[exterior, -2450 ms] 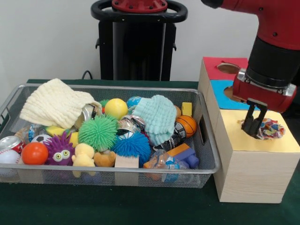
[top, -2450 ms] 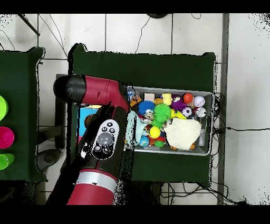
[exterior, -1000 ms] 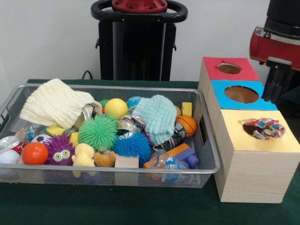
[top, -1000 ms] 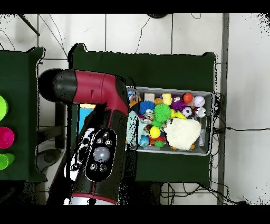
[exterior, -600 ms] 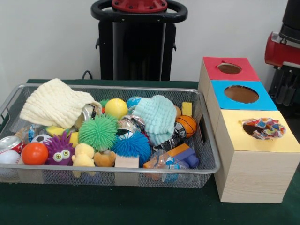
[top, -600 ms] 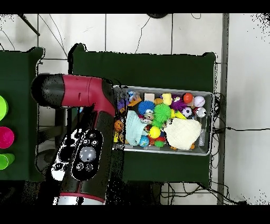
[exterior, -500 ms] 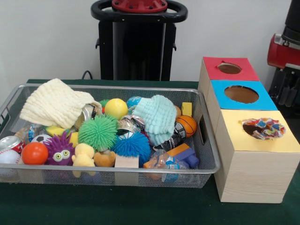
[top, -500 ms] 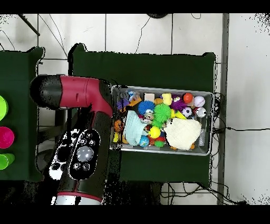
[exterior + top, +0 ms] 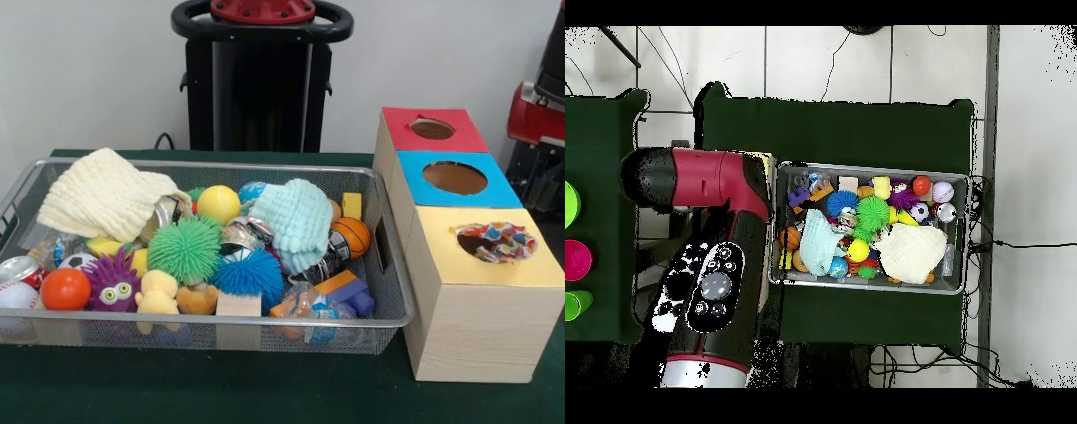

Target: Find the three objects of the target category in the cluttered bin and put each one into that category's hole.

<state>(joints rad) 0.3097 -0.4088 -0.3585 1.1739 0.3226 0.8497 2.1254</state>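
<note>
The silver wire-mesh bin (image 9: 221,321) stands at the left of the green table, full of toys; it also shows in the overhead view (image 9: 865,167). A crinkly clear printed wrapper (image 9: 311,305) lies at its front right corner. More multicoloured wrappers (image 9: 497,241) fill the hole of the yellow-topped box (image 9: 481,300) right of the bin. My gripper (image 9: 540,177) shows only as dark parts under the red arm (image 9: 538,110) at the right edge, beyond the boxes. In the overhead view the arm (image 9: 715,250) hides the boxes and the gripper.
A blue-topped box (image 9: 455,179) and a red-topped box (image 9: 431,130) stand behind the yellow one. The bin holds a cream cloth (image 9: 106,194), a light-blue cloth (image 9: 298,216), green (image 9: 184,250), blue (image 9: 247,274) and purple (image 9: 110,283) spiky balls, and a dented can (image 9: 18,268).
The arm has swung away from above the boxes, to the right in the front view and away from the bin in the overhead view. Nothing in the bin or the boxes has moved.
</note>
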